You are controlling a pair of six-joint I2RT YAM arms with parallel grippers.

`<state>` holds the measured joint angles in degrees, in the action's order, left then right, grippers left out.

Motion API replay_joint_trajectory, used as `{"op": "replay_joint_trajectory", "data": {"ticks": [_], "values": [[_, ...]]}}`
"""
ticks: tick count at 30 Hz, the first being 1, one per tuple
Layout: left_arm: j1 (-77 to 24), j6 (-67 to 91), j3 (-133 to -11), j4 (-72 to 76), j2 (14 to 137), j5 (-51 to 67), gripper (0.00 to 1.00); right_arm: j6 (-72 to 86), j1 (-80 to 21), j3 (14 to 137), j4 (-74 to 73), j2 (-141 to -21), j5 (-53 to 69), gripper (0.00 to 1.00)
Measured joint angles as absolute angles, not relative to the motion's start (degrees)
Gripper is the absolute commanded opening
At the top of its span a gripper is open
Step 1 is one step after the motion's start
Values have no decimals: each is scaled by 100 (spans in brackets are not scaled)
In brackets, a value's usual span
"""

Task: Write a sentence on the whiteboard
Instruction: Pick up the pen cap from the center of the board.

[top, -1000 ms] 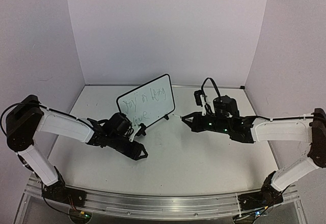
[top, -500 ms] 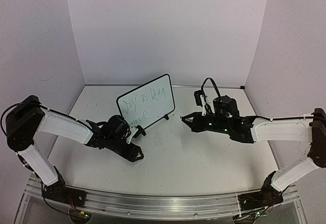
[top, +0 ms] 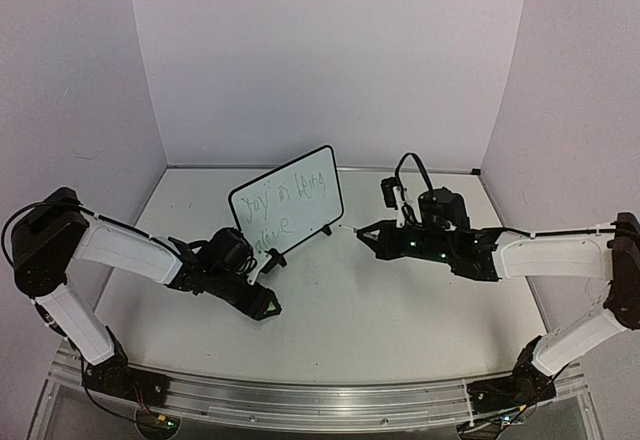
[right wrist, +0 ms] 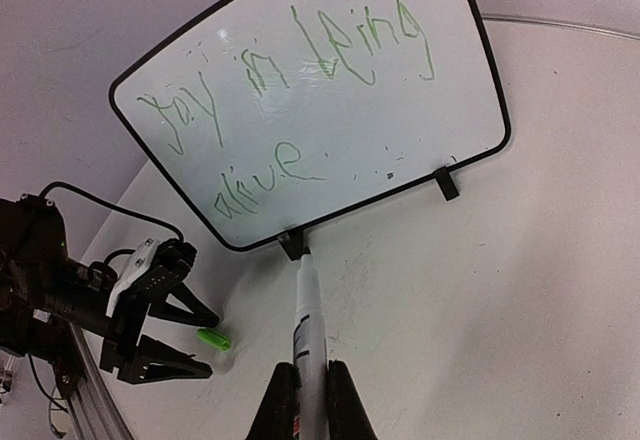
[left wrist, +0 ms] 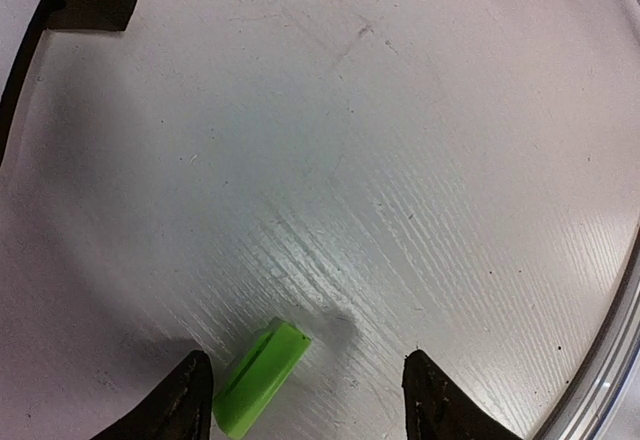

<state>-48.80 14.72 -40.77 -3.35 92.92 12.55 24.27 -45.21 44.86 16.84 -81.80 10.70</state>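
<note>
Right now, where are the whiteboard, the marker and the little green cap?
whiteboard [right wrist: 340, 125], right wrist view, bare middle of its white face.
marker [right wrist: 308, 305], right wrist view, middle of its white barrel.
green cap [left wrist: 262, 377], left wrist view, its top side.

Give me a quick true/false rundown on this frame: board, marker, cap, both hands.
1. The right hand is shut on a marker. True.
2. The whiteboard lies flat on the table. False: it stands on its feet.
3. The left hand grips the green cap. False: the hand is open and the cap lies on the table by its fingers.
4. The sentence is green and runs in two lines. True.
</note>
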Motion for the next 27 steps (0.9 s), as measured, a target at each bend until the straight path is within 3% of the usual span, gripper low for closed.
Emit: {"op": "replay_joint_trajectory", "data": {"ticks": [11,27], "values": [[-4893,1342,-3970,-267,9253,1396,50,2429,-4521,4486,1682,-8180,1070,0],[-5215,1330,-4102,-670,9261,724,34,2429,-4521,4486,1682,-8180,1059,0]]}}
